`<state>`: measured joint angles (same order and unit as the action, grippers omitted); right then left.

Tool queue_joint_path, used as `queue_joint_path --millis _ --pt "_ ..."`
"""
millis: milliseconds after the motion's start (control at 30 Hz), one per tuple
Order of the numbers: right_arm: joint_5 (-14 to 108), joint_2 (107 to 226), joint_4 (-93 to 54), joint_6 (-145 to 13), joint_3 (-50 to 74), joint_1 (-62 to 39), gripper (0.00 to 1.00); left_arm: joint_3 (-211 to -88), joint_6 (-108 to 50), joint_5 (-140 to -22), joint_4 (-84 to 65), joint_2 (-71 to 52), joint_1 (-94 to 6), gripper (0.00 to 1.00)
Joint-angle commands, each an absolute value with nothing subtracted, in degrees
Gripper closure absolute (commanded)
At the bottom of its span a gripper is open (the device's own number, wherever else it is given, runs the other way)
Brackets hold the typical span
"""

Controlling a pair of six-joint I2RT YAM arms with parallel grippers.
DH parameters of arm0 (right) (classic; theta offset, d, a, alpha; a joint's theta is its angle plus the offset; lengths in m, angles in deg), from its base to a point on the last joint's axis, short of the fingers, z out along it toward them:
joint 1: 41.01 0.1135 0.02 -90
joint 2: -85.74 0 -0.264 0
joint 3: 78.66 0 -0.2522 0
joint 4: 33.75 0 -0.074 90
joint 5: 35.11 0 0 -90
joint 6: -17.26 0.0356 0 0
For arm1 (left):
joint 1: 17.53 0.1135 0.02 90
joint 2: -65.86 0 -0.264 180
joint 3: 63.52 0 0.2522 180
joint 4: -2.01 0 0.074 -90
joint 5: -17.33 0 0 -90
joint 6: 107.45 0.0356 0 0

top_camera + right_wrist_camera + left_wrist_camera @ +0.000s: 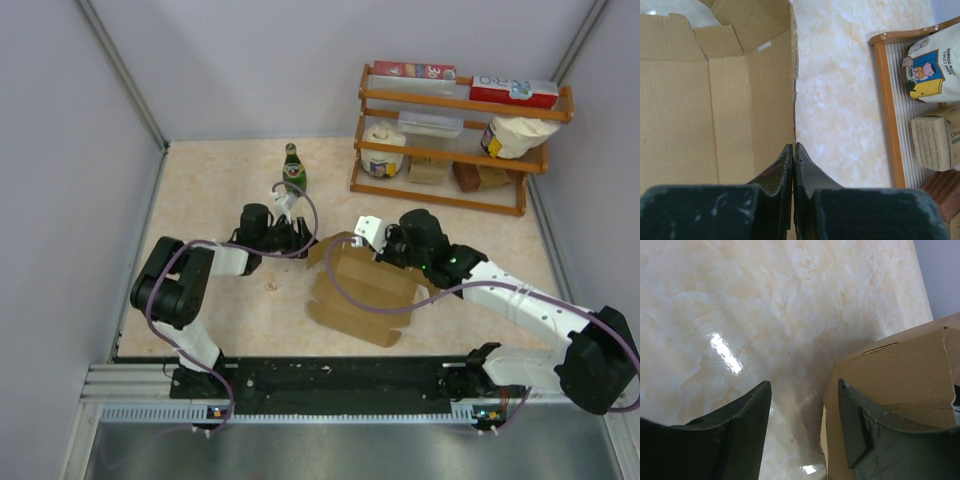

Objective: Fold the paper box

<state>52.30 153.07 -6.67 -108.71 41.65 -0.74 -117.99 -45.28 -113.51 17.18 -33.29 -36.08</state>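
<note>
Pinching the far right edge of the cardboard box (700, 100) between my right jaws, I am holding that panel up from the counter (230, 180). The jaws are pressed together on the thin edge, which is running straight into the seam between them in the right wrist view. I am judging that this grip is meant to stand the wall up along its crease. The rest of the box is lying in the middle of the counter between my two arms, with its near flaps spread out and not yet folded.

My left jaws are spread, with only bare counter showing between them. They are hovering low at the box's far left corner. One finger (875, 440) is sitting just beside that raised corner, though I cannot tell whether it is touching. I am reading this placing as readiness to brace or take the left side while the right side is being lifted, so the sheet is not sliding away.

Counting now, I am seeing one cardboard box and one green bottle (292, 168), standing upright behind my left jaws and apart from the box. One wooden rack (437, 198) is standing at the far right. Two red-and-white cartons (513, 92) are lying on its top shelf. Two white bags (383, 145) are standing below, one at each end, with one pale tray (430, 122) between them. The small blocks on the lowest shelf are too small for me to count surely.
</note>
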Motion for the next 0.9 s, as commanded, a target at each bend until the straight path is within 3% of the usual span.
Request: queue_joint_path --millis 0,533,867 --pt "51.5 153.5 -7.2 -108.7 38.4 -0.1 1.0 -117.8 -42.8 -114.3 19.6 -32.4 -36.1 0.4" --pt "57.0 151.8 -5.1 -112.9 41.7 -0.1 1.0 -111.9 -44.3 -118.5 31.9 -29.1 -36.1 0.28" --pt "57.8 152.5 -5.3 -114.1 42.3 -0.1 1.0 -106.6 -48.5 -122.8 44.1 -28.1 -36.1 0.29"
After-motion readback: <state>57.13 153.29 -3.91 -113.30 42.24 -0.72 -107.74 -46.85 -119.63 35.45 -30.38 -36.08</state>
